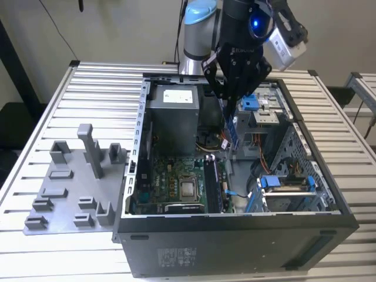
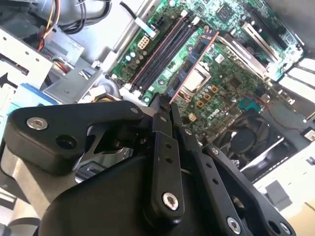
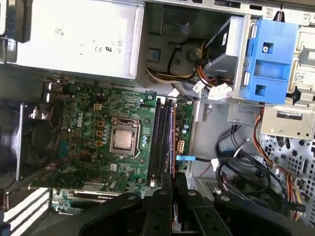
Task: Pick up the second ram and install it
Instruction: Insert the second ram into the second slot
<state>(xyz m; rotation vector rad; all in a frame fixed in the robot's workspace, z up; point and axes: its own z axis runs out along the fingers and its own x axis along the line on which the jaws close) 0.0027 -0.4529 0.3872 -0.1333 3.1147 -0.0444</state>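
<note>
My gripper [image 1: 230, 108] hangs over the open computer case [image 1: 235, 235], shut on the second ram [image 1: 231, 133], which points down from the fingers toward the motherboard [image 1: 170, 182]. In both wrist views the stick appears edge-on as a thin strip with a reddish edge [image 2: 194, 64] [image 3: 173, 147], running out from between the closed black fingers [image 2: 162, 123] [image 3: 162, 201]. It sits above and roughly in line with the long black memory slots [image 3: 158, 137] [image 2: 162, 49] [image 1: 211, 182], clear of them.
A grey power supply [image 1: 173, 114] fills the case's far corner. Blue drive brackets [image 1: 282, 182] [image 3: 268, 59] and loose cables [image 3: 236, 162] lie beside the slots. The processor socket [image 1: 189, 189] is near them. A light-grey holder plate [image 1: 70, 188] lies at the exterior view's left.
</note>
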